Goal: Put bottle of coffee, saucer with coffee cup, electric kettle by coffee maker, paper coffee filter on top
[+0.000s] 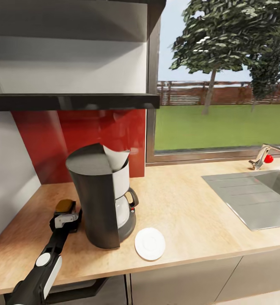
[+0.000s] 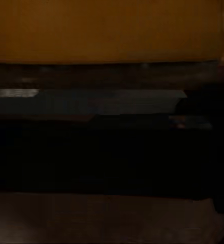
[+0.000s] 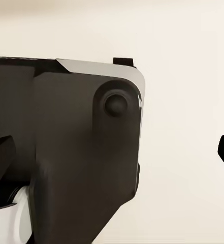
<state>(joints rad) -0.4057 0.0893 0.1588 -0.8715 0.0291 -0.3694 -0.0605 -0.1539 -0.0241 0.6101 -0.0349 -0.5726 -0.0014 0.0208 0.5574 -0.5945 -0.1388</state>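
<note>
Coffee maker [image 1: 102, 199] upright near the table's [image 1: 186, 212] left end, toward the front edge, white filter [image 1: 116, 159] sticking up from its top. Saucer [image 1: 149, 243] flat just right of the maker's base, close to the front edge, bare. Bottle [image 1: 66, 207] just left of the maker, orange lid up, standing on the table. Left gripper [image 1: 65, 221] around the bottle from the front, seemingly clamped on it; orange lid [image 2: 106, 30] and dark body very close in the left wrist view. Right gripper open. Shelf [image 1: 72, 101] on the wall above. Sink [image 1: 254, 195] set in the table's right end, tap [image 1: 262, 156] behind it.
</note>
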